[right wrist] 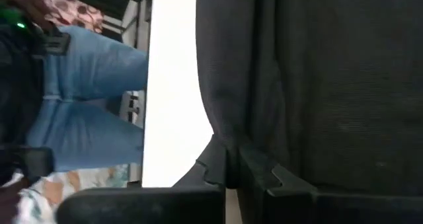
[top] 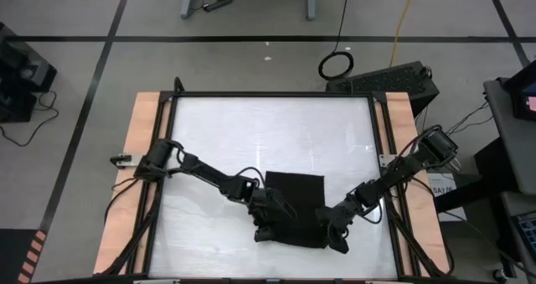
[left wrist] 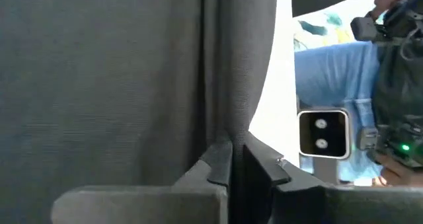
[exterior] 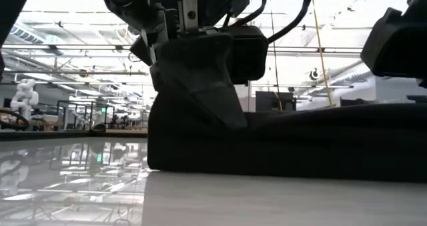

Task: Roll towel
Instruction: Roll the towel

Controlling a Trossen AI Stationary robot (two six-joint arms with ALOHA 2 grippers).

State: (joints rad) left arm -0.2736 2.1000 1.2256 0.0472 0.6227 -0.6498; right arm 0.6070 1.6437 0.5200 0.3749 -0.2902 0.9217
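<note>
Towel (top: pixel 295 202) is being pinched at its near edge by both clenched jaws; uneven pulling risks a skewed roll.

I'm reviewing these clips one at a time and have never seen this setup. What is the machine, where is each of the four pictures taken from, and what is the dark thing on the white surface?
These are two dark robot arms working at a white table. One picture looks straight down from above, one looks level across the tabletop, and two come from cameras on the arms' wrists.

The dark thing is a black towel, lying near the table's front edge.

From above, the left claw sits at the towel's front left corner and the right claw at its front right corner. Each wrist picture shows that arm's two fingers closed on a fold of the cloth, so both seem to be gripping it. In the low picture the towel looks bunched and thick on the table.
</note>
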